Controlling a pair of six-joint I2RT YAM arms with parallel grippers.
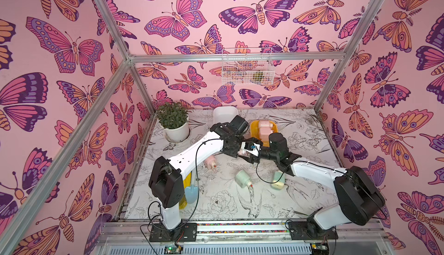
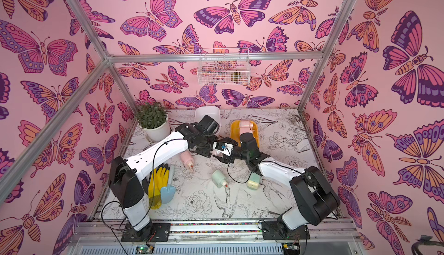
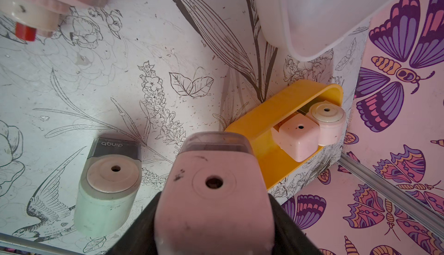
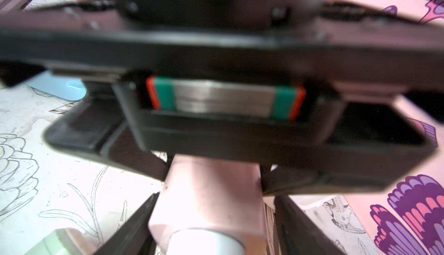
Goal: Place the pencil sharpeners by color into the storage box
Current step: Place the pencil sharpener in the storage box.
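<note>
The left gripper (image 3: 213,217) is clamped on a pink sharpener (image 3: 213,193) in mid-air, and the right gripper (image 4: 213,217) brackets its opposite end, probably a handover toward the yellow box (image 3: 269,131) beyond the left gripper's tip, where two pink sharpeners (image 3: 310,128) already lie. Only the right wrist view shows the right fingers (image 4: 129,227) flanking the body; whether they have gripped it, I cannot tell. The top views show both arms meeting at it.
</note>
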